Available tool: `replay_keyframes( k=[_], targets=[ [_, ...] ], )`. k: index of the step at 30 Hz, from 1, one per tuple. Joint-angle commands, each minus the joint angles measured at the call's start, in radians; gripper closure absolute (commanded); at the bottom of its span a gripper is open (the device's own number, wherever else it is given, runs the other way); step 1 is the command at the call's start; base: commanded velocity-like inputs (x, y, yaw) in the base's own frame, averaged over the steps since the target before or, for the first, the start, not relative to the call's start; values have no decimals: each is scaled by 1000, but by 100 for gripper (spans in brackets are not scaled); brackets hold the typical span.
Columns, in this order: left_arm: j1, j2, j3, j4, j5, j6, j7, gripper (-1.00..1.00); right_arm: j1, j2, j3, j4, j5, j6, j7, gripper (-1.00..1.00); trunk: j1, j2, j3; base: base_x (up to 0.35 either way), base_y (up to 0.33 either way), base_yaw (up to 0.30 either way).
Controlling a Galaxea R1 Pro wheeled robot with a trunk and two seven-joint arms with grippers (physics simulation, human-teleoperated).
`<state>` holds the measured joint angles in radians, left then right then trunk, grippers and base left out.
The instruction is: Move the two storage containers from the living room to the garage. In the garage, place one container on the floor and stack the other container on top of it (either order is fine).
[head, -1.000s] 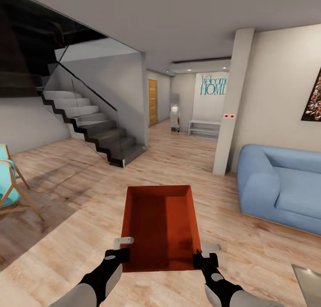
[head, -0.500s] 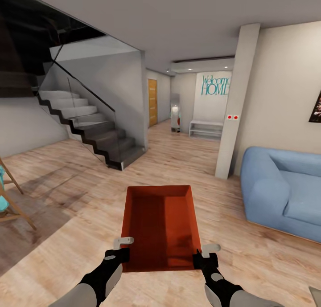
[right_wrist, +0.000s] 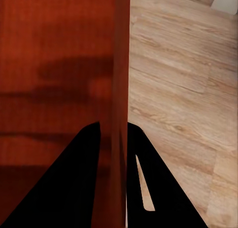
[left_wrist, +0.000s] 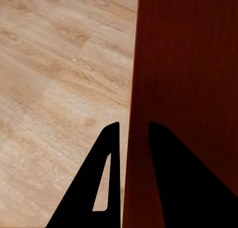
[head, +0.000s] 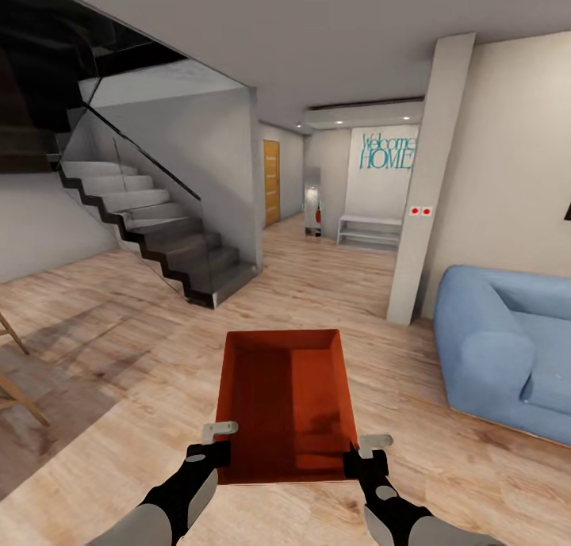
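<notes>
An orange-red open-top storage container (head: 285, 403) hangs in front of me above the light wood plank floor of the living room. My left gripper (head: 212, 449) is shut on its left wall near the corner closest to me. My right gripper (head: 361, 455) is shut on its right wall. In the left wrist view the thin red container wall (left_wrist: 130, 138) stands between the two dark fingers (left_wrist: 106, 178). The right wrist view shows the container wall (right_wrist: 119, 114) pinched the same way between the fingers (right_wrist: 82, 178).
A dark staircase with a glass railing (head: 151, 221) rises at the left. A blue sofa (head: 507, 348) stands at the right beside a pale pillar (head: 428, 181). A hallway with a wooden door (head: 271, 181) and a white bench (head: 369, 233) runs ahead. Wooden chair legs (head: 12, 372) show at the far left.
The whole view has shifted: stairs, pillar and sofa have grown and spread outward, and the chair has slid off to the left. The container and both grippers keep the same place before me.
</notes>
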<state>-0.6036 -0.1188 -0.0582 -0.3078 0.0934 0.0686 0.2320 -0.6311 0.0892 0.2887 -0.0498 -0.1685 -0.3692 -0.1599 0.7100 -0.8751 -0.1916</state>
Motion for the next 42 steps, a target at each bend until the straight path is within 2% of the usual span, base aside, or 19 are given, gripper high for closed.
replay_keyframes(
  k=[1,12,42],
  targets=[
    [-1,1,12,-4,-2,7,12,100,-1,0,-19,2,-31,-9,-9,100,1,-1,-1,322,0,0],
    [-1,1,12,-4,-2,7,12,100,-1,0,-20,2,-35,-10,-9,100,1,-1,-1,322,0,-67],
    [-1,1,12,-4,-1,7,12,100,-1,0,-20,2,-37,-8,-9,100,1,-1,-1,322,0,-2]
  ],
)
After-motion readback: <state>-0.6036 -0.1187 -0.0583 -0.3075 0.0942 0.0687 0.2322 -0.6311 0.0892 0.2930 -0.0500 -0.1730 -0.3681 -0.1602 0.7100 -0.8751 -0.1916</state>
